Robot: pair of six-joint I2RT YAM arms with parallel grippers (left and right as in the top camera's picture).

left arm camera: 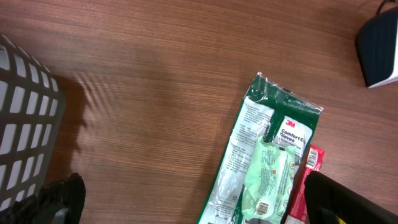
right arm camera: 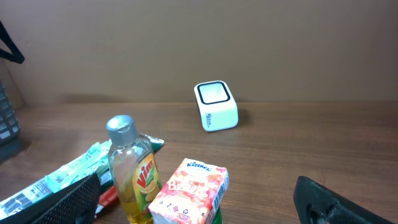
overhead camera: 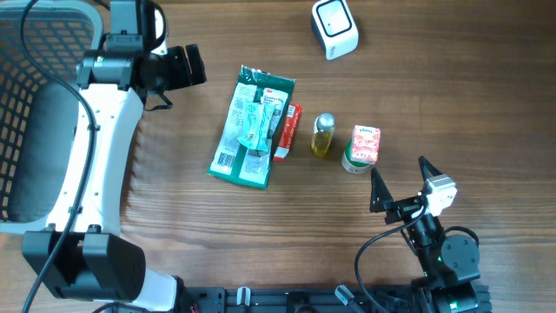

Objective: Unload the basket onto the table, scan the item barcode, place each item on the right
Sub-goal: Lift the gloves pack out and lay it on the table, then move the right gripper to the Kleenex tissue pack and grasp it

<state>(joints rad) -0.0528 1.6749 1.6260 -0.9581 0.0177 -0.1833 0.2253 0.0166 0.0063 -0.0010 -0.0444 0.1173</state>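
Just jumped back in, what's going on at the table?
Neither arm holds anything. The left end effector is open, between the basket and the green glove packet. The right end effector is open, just short of the tissue pack and yellow bottle. The scanner stands apart at the far side, nothing at it.
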